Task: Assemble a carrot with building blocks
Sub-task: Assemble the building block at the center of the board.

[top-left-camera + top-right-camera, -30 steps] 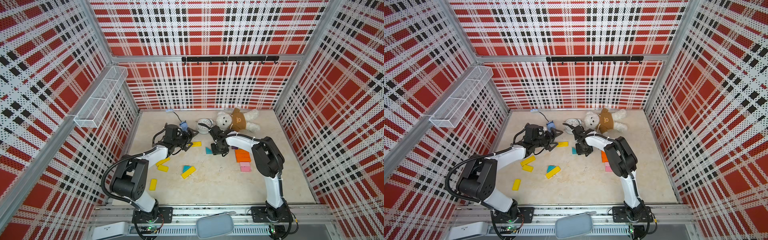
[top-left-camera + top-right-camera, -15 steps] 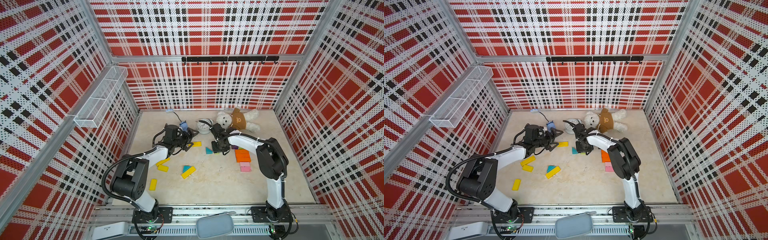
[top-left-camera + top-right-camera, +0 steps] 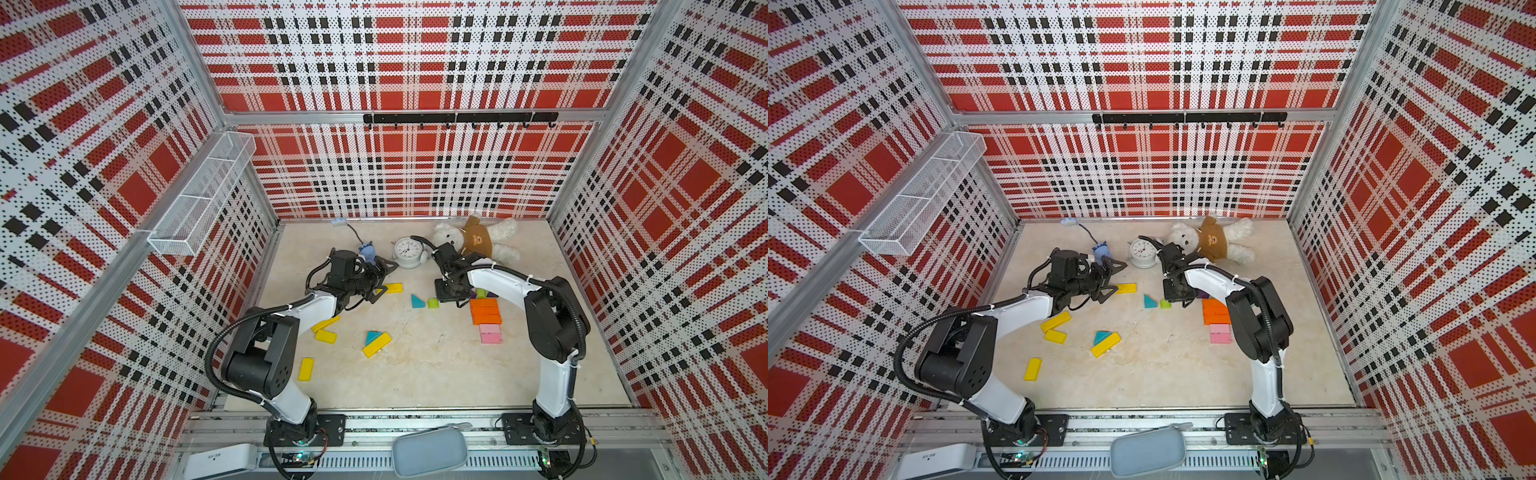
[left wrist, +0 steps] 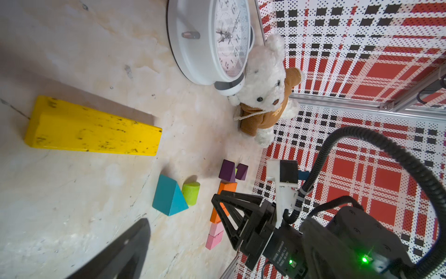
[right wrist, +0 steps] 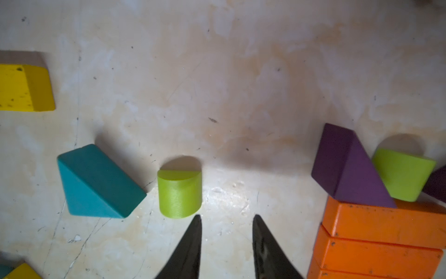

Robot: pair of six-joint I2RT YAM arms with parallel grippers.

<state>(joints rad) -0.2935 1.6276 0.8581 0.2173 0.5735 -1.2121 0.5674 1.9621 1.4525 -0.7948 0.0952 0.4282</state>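
Right wrist view: right fingers (image 5: 190,241) are slightly parted with bare bench (image 5: 241,84) between the tips, and nothing is gripped. One lime-green stub (image 5: 179,193) lies just beyond a tip, apart from it. The teal triangle (image 5: 96,183) sits just beside the stub. Only this view resolves the second lime stub (image 5: 403,175), wedged between purple triangles (image 5: 347,169) hard against the orange bars (image 5: 386,224). In both top views the right arm covers part of that cluster. The top views give the layout: first stub at 9 o'clock of the right fingers, orange bars at 4 o'clock, pink bars (image 3: 490,333) adjoining them at 6 o'clock, loose yellow bars (image 3: 326,330) toward 8 o'clock of the bench. Left fingers (image 4: 125,251) are spread wide and empty in both top views, with one yellow bar (image 4: 91,130) just at 3 o'clock of them. The left wrist view alone gives the alarm clock (image 4: 207,41) dial and the teddy bear (image 4: 265,79) close up. Materials: blocks matte-painted, yellow and orange faces chipped with dark specks. Stubs rounded with flat cut ends. Bench pale, mottled and scratched. Clock case smooth and white. Bear fluffy white in a brown top.
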